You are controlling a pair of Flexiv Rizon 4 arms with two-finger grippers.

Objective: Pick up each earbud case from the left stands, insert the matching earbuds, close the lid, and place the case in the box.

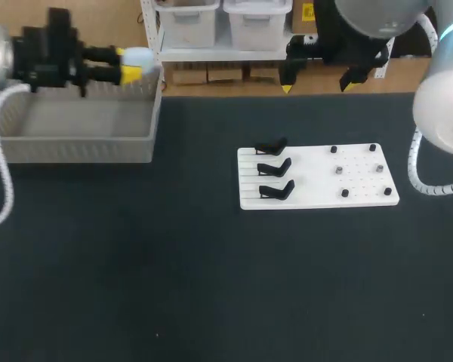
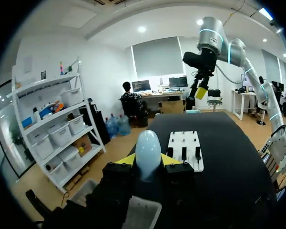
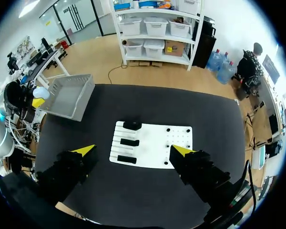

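Left claw [image 2: 148, 160] clamping earbud case [image 2: 148, 149], near box [image 1: 75, 148]

The counter [image 1: 174, 302] has a matte black top and stands on a light wooden floor [image 3: 148, 67]. Beyond the counter's far edge is a white shelving unit [image 3: 157, 24] with white storage bins [image 1: 257, 23] above and cardboard boxes [image 1: 226, 74] on its lowest shelf. Past one end of the counter, white walls [image 2: 105, 71] frame a window covered by a grey roller blind [image 2: 156, 57]. Round ceiling lights [image 2: 141, 29] shine above the counter.
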